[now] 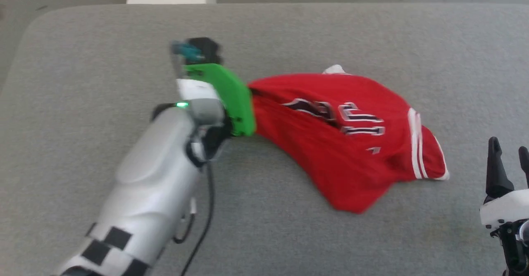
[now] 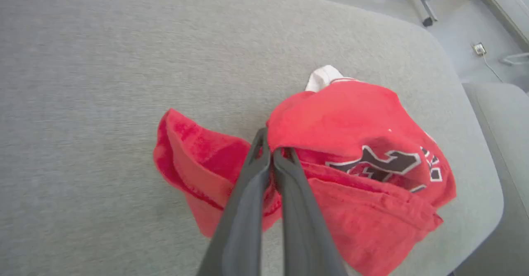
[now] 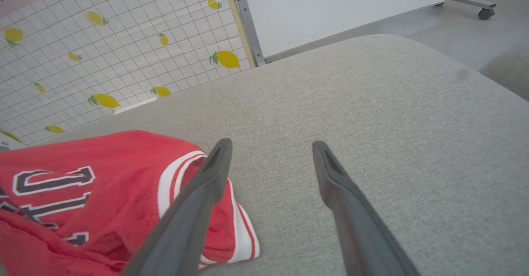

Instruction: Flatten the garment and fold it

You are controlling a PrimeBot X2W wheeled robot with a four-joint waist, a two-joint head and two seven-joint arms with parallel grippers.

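Grey pad: left gripper pinched on shirt edge; right gripper spread, idle. Suggest pulling edge outward, low, to flatten.

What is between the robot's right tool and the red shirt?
Nothing but grey fabric surface. The head view shows that stretch lying bare between the open right tool and the striped edge of the red shirt.

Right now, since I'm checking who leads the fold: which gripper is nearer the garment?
Left. The left gripper is shut on the garment; the right gripper hangs open beside its striped sleeve, not touching.
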